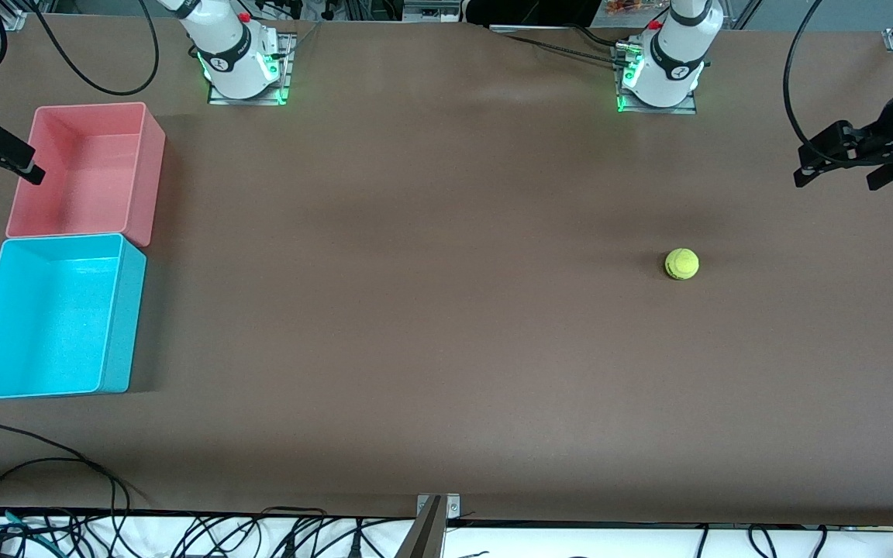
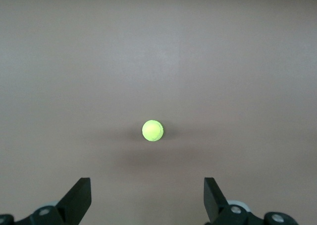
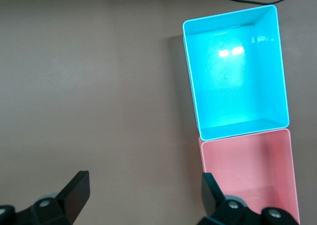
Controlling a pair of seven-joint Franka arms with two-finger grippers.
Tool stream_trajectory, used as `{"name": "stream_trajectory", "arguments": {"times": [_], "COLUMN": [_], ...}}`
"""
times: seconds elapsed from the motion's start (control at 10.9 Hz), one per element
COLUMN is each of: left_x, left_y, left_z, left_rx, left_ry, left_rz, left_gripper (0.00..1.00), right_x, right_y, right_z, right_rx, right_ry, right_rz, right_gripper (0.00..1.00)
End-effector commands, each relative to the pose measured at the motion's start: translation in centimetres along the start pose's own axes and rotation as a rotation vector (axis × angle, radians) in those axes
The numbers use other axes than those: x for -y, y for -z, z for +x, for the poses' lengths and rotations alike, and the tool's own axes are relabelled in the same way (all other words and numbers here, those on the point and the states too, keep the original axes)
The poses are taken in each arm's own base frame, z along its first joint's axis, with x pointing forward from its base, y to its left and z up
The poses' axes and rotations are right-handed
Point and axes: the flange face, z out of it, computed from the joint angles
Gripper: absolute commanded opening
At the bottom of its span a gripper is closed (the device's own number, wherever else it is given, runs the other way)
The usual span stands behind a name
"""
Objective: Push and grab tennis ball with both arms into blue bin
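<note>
Front view first: the tennis ball sits alone on the brown surface toward the left arm's end, well apart from the blue bin, which is way over at the right arm's end, touching the pink bin and nearer the camera than it. The left pincer hangs in the air past the ball at that end of the surface, so I'd say the left arm is clearly the one to give it the shove toward the bin. The right pincer hovers by the pink bin's outer rim. Left wrist view: the ball is straight ahead, centred between the two spread fingers, nothing held, nothing touched. Right wrist view: fingers also spread wide and empty, with the blue bin and the pink one just below it, both tubs empty as far as I can see.
</note>
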Motion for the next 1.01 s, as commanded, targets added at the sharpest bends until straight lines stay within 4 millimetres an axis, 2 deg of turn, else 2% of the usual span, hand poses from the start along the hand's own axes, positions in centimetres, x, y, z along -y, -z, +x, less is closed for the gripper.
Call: {"name": "stream_trajectory", "arguments": {"times": [0.0,0.64,0.92], "left_x": [0.4,-0.7,-0.4], "left_y": [0.4,0.4,0.4], "left_z": [0.5,0.5,0.5], "left_rx": [0.001,0.001,0.001], "left_ry": [-0.003,-0.020,-0.016], "left_rz": [0.018,0.011,0.011], "left_gripper": [1.00,1.00,1.00], "right_x": [0.0,-0.1,-0.1], "right_y": [0.5,0.5,0.5], "right_z": [0.0,0.0,0.0], "right_rx": [-0.008,-0.007,-0.006], "right_ry": [0.004,0.004,0.006], "right_rz": [-0.003,-0.009,-0.009], "right_gripper": [1.00,1.00,1.00]}}
